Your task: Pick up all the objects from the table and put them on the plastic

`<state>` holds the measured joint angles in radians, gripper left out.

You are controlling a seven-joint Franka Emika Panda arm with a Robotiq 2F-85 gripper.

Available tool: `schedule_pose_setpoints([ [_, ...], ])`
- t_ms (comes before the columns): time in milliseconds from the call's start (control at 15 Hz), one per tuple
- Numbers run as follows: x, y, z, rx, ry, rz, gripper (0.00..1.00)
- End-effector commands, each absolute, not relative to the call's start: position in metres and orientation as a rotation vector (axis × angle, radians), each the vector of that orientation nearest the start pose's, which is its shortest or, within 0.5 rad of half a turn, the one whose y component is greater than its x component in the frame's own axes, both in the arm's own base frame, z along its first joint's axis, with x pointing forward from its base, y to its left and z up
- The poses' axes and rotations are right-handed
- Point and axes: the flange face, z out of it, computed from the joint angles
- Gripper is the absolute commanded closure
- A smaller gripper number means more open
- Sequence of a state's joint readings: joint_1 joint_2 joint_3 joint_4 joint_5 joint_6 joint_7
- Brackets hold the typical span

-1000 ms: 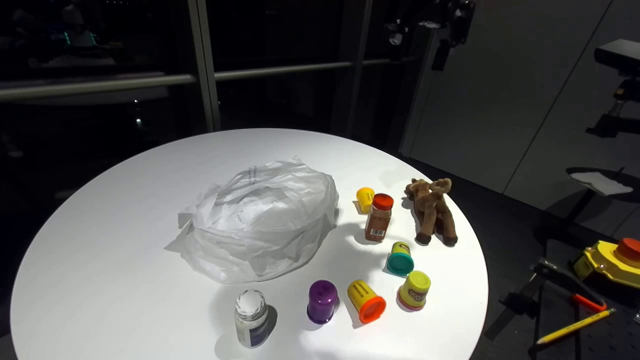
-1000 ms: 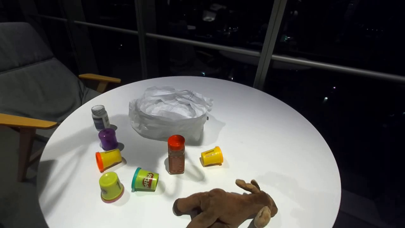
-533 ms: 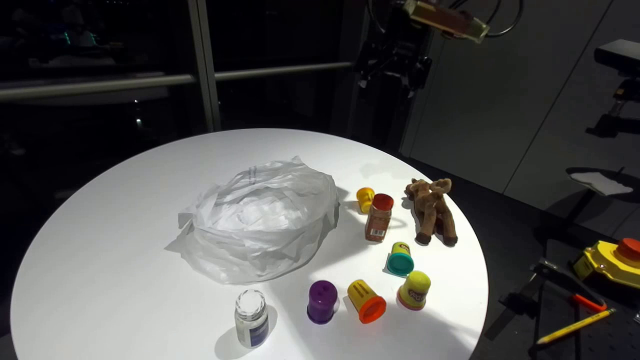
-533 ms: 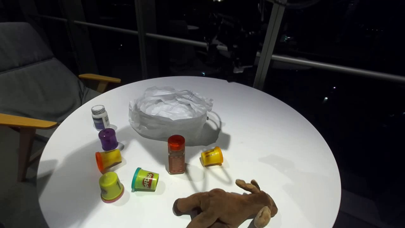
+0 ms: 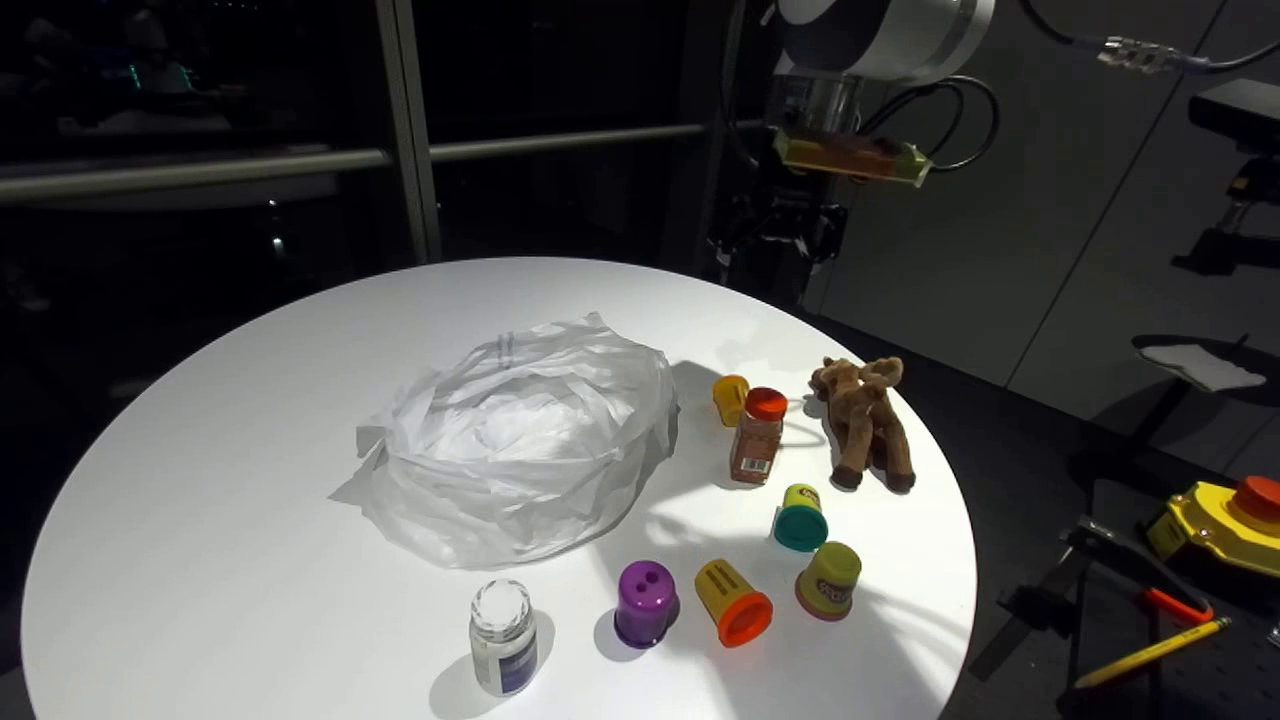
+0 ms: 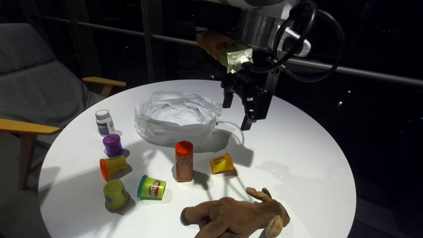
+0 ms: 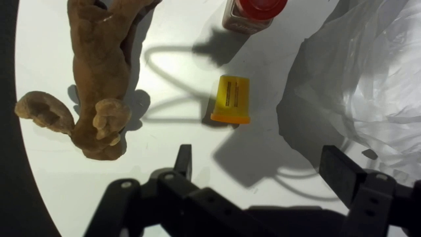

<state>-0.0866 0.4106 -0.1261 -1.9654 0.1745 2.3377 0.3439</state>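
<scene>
The round white table (image 5: 180, 420) is laden with all eight objects, none shifted within the last second, so the task is judged barely begun. Only the robot arm (image 5: 900, 40) has been moved: it has been lowered toward the tabletop, as is seen in both exterior views, and a first pick seems to be prepared. The plastic bag (image 6: 176, 134), where everything is to be put, has been left undisturbed, its crumpled mouth folded open and turned upward.

The brown plush moose (image 7: 100, 62) is sprawled near the table's edge. The gripper (image 7: 256, 161) is held above the table, its fingers spread well apart with nothing clasped. The red-capped spice jar (image 6: 184, 168) and the white pill bottle (image 5: 503, 650) are stood upright; the purple container (image 5: 645, 605) is set on end near the bottle. The lime Play-Doh tub (image 5: 828, 580) is upended on its pink lid, while the teal-lidded Play-Doh tub (image 6: 153, 189) and the orange-lidded yellow tub (image 5: 728, 600) are tipped on their sides.

The small yellow tub (image 7: 233, 98), lying near the jar, is probably aimed at: its barrel could be gripped crosswise once the fingers are brought forward, though the bag might be snagged.
</scene>
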Motion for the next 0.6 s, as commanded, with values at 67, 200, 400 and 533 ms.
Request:
schedule_pose_setpoints([
  [67, 0.618, -0.135, 0.249, -2.891, 0.992, 0.128, 0.0],
  [200, 0.607, -0.132, 0.241, -2.904, 1.016, 0.115, 0.0],
  [400, 0.611, -0.133, 0.242, -2.904, 1.011, 0.123, 0.0],
  [533, 0.612, -0.132, 0.242, -2.904, 1.01, 0.124, 0.0],
])
